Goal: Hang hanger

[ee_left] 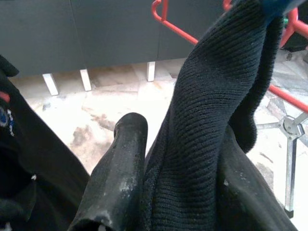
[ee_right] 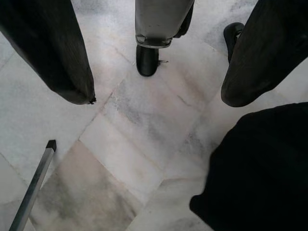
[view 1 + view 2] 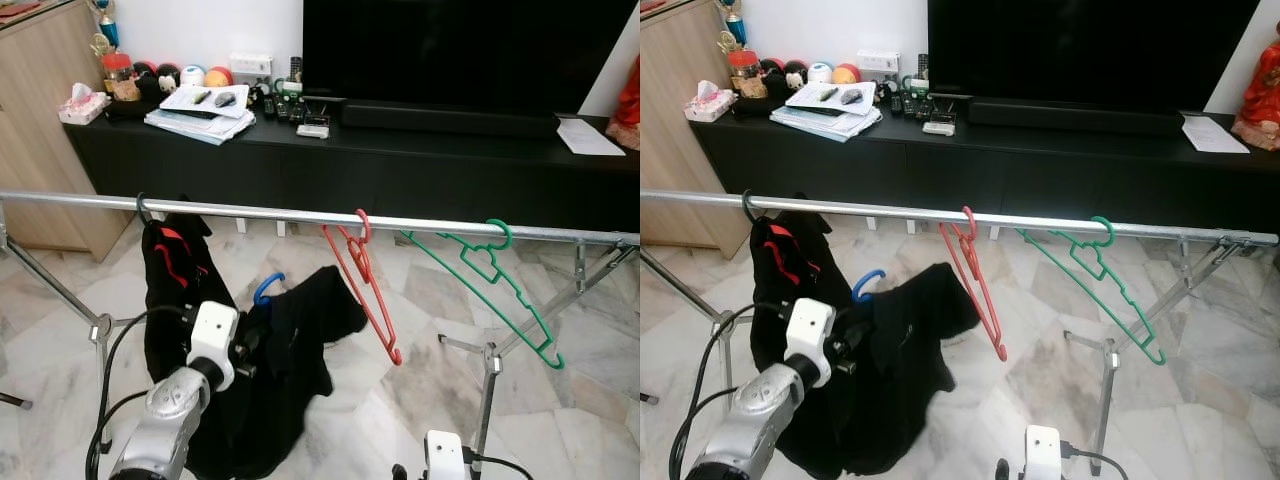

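A pale marble floor [image 3: 420,390] is spreading across the near ground; a long black TV cabinet [image 3: 400,170] is standing along the far white wall [image 3: 200,30], carrying a dark television [image 3: 460,50]; a light wooden cupboard [image 3: 40,130] is standing far left.

Bare rail [image 3: 260,212] lies between hung black garment [image 3: 172,262] and red hanger [image 3: 362,290].

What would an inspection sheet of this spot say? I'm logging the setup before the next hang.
Surface: marble floor.
Job's things: blue hanger carrying a black garment, below the rail; red hanger and green hanger on the rail, bare; another black garment hung at left.
Clutter: papers, balls, remotes on the TV bench.
Grippers: left gripper shut on the garment; right gripper open, low.
Cables: black cable along left arm.
Surroundings: TV, wooden cabinet.
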Available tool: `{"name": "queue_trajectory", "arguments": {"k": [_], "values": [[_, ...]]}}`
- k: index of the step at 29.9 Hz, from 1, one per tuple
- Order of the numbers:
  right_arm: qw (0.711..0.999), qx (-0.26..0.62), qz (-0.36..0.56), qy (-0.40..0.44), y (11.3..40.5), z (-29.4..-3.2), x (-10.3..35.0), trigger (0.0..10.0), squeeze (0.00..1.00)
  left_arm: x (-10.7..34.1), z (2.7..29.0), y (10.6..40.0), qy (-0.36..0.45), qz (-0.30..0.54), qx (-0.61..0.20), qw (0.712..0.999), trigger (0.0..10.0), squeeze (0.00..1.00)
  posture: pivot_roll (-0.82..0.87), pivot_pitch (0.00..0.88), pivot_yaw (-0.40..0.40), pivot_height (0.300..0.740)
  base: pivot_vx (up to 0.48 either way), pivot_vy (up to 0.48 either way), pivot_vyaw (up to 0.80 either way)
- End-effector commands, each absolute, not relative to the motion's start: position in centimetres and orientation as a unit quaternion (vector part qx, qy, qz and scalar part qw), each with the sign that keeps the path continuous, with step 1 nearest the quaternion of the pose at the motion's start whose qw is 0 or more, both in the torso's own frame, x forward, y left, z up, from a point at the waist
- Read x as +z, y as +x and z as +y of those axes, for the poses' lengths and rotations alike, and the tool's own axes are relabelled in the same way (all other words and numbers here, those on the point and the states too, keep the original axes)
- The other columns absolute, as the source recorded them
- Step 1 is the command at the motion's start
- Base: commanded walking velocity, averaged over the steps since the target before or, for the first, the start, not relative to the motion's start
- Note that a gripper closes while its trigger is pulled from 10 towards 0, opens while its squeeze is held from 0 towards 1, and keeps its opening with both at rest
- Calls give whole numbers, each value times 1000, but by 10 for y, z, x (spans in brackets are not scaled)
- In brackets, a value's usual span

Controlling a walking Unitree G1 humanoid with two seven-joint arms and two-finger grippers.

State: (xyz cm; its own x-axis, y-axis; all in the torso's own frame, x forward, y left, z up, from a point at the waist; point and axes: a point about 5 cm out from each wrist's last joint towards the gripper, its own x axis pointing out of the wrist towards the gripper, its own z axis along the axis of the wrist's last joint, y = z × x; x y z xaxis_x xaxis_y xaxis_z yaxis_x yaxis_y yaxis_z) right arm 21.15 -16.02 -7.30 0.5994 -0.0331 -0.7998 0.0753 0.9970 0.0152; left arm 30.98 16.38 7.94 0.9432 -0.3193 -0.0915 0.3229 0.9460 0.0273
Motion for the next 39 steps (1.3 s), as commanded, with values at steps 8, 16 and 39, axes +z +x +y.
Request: {"name": "queue_trajectory", "arguments": {"k": [8, 16, 39], "values": [[891, -31, 452, 25, 209, -159, -74, 10000, 0, 69, 184, 292, 19, 47, -122, 991, 10000, 0, -29, 96, -10, 740, 0, 0, 0], [891, -39, 451, 25, 210, -162, -74, 10000, 0, 71, 202, 277, 20, 36, -84, 996, 10000, 0, -8, 98, -19, 740, 0, 0, 0], [892, -49, 448, 24, 215, -167, -71, 10000, 0, 69, 187, 276, 18, 39, -107, 993, 10000, 0, -31, 94, -25, 740, 106, 0, 0]]}}
